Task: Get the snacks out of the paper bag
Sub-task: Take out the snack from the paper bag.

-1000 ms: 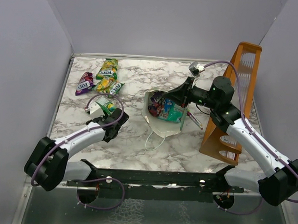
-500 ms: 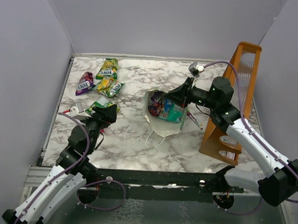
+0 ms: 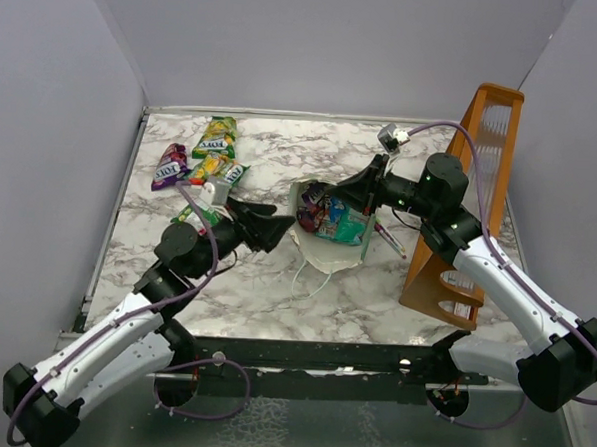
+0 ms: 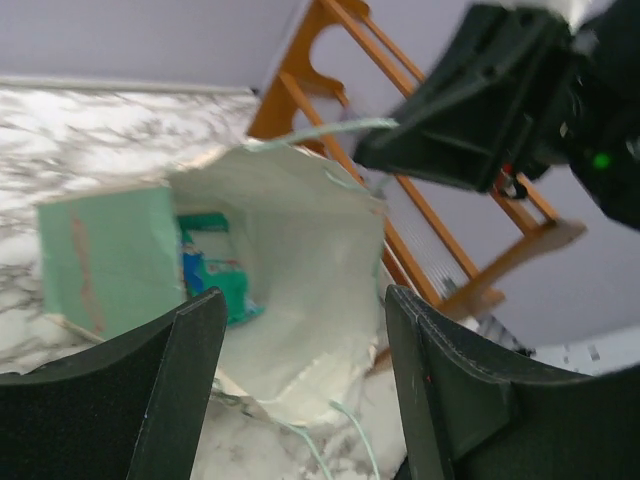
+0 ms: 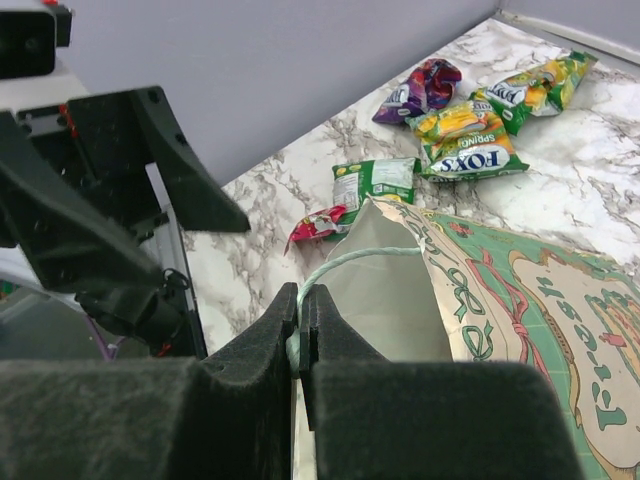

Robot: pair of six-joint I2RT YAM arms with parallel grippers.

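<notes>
The mint-green paper bag [image 3: 329,247] lies tilted in mid-table, its mouth facing up and toward the front. My right gripper [image 3: 352,193] is shut on its thin loop handle [image 5: 352,260] and holds the mouth open. Purple, teal and pink snacks [image 3: 326,213] show inside; the left wrist view shows a teal packet [image 4: 215,278] deep in the cream interior. My left gripper [image 3: 281,228] is open and empty just outside the bag's mouth, pointing in. Several snacks lie at the far left: green-yellow [image 3: 217,136], purple [image 3: 169,166], yellow [image 3: 213,166], green-white [image 3: 193,214] and red [image 5: 318,222].
The tall orange-brown wooden rack [image 3: 469,212] stands right of the bag, behind my right arm. A thin pink pen [image 3: 390,238] lies between bag and rack. The bag's second handle [image 3: 311,279] trails on the marble. Grey walls enclose the table.
My left arm has swung right from the snack pile to the bag's mouth, leaving the green-white packet on the table. The right arm and bag have not moved.
</notes>
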